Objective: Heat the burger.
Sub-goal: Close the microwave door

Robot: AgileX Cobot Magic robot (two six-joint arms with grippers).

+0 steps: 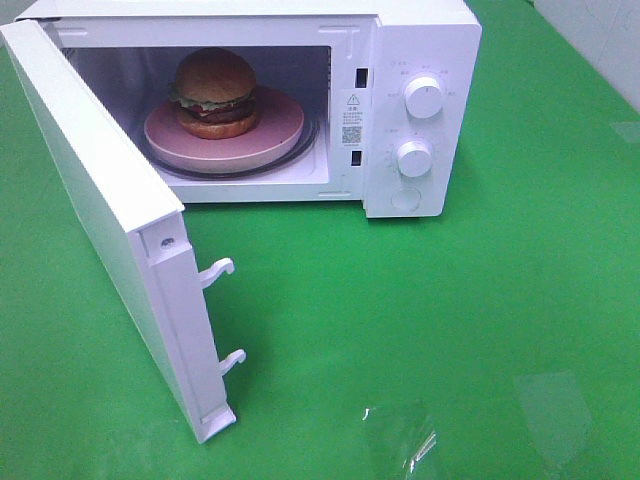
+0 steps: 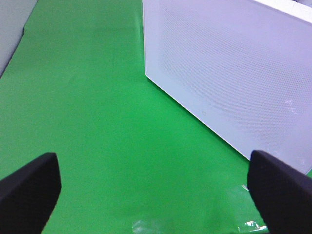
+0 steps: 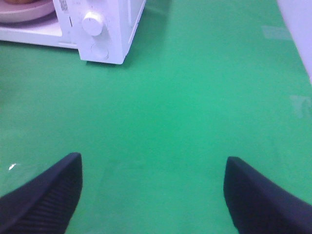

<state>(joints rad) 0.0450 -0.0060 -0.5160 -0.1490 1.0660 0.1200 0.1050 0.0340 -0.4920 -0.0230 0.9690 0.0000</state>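
Note:
The burger sits on a pink plate inside the white microwave, whose door stands wide open to the left. Neither gripper shows in the exterior high view. My left gripper is open and empty above the green table, beside the outer face of the microwave door. My right gripper is open and empty over the green surface, some way in front of the microwave's control panel. An edge of the pink plate shows in the right wrist view.
The microwave has two white knobs on its right panel. The open door's latch hooks stick out toward the table's middle. A green mat covers the table, with a wall at the far right.

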